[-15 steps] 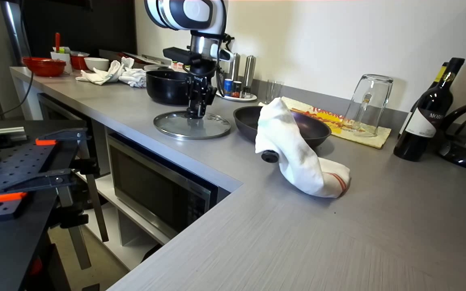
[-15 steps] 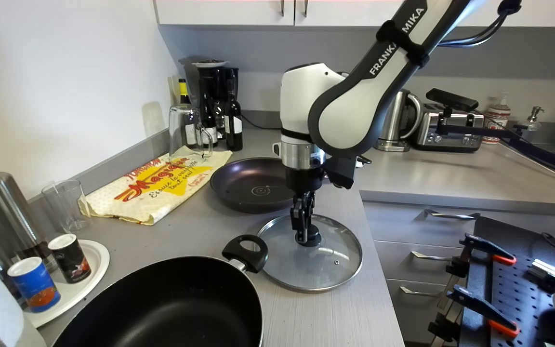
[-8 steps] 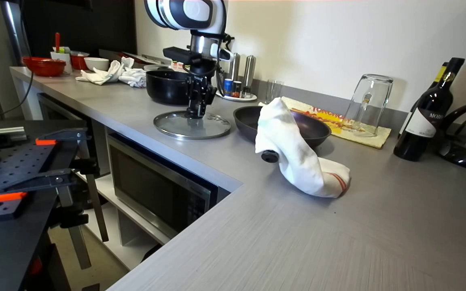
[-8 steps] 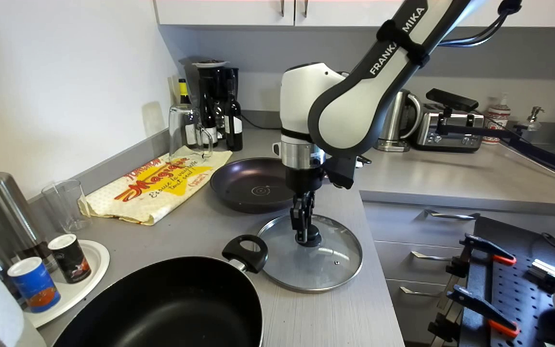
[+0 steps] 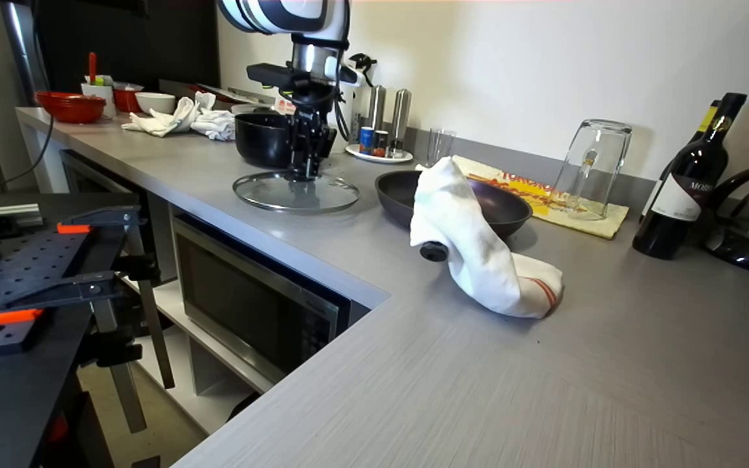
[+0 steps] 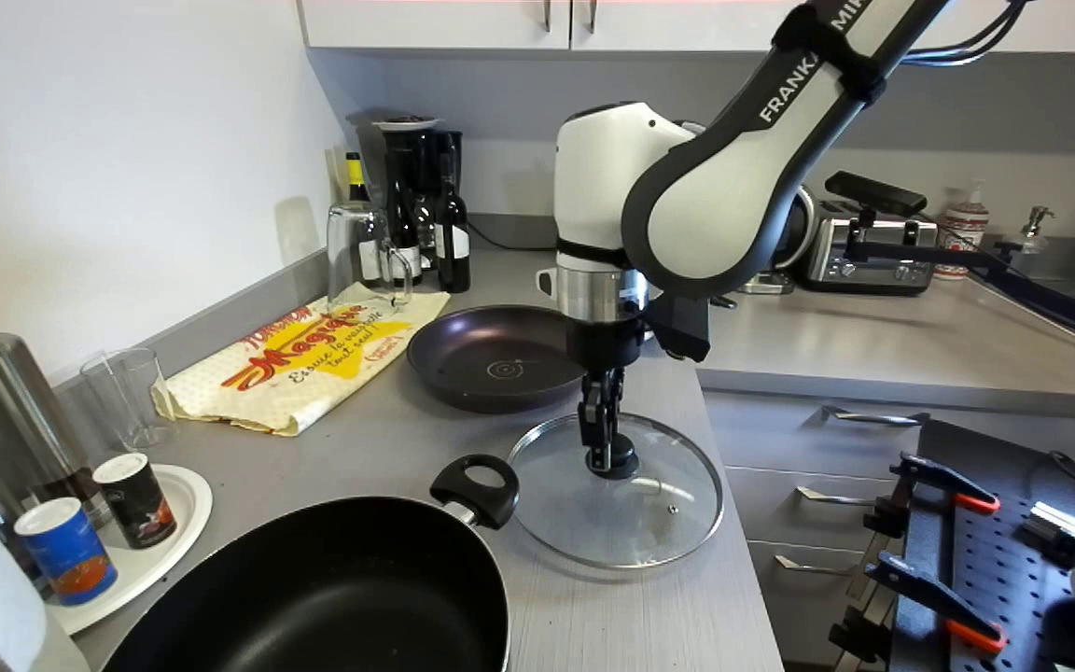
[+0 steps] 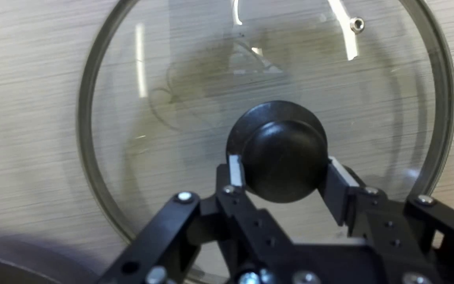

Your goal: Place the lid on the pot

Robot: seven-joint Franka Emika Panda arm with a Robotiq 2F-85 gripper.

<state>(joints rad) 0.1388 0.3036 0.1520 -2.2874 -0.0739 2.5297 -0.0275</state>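
— What is the largest thing near you?

— The counter (image 5: 511, 390), grey and flat, spread out below my pincer (image 7: 286, 170) in both exterior views.

— And the pot (image 6: 342, 560)?

— It stands on the counter near my pincer, off to one side: black, wide, mouth up. Its handle (image 6: 456, 485) points toward the lid (image 6: 603, 518). In an exterior view that handle overlaps the lid's edge; whether they touch, I can't tell. On another side of my pincer sits a dark frying pan (image 6: 477, 347), also near.

— How does the lid lie?

— Right underneath my pincer, beside the pot, close to level, with its knob (image 7: 284, 157) pointing up at me. It's round clear glass in a metal rim (image 7: 86, 102), as broad one way as the next, so the axis I go by is the upright one through the knob. It seems to hang just clear of the counter.

— And the pincer itself, how wide is it?

— Narrow. My two fingers (image 7: 335, 197) are parted by just the knob's width, one on each side, and in the wrist view their pale pads (image 7: 236, 170) bear on its black flanks. So I'm holding the lid, by the knob alone.

— Anything smaller to mention?

— A little metal vent (image 7: 357, 25) set in the glass, out past the knob from my pincer, toward the counter's edge.
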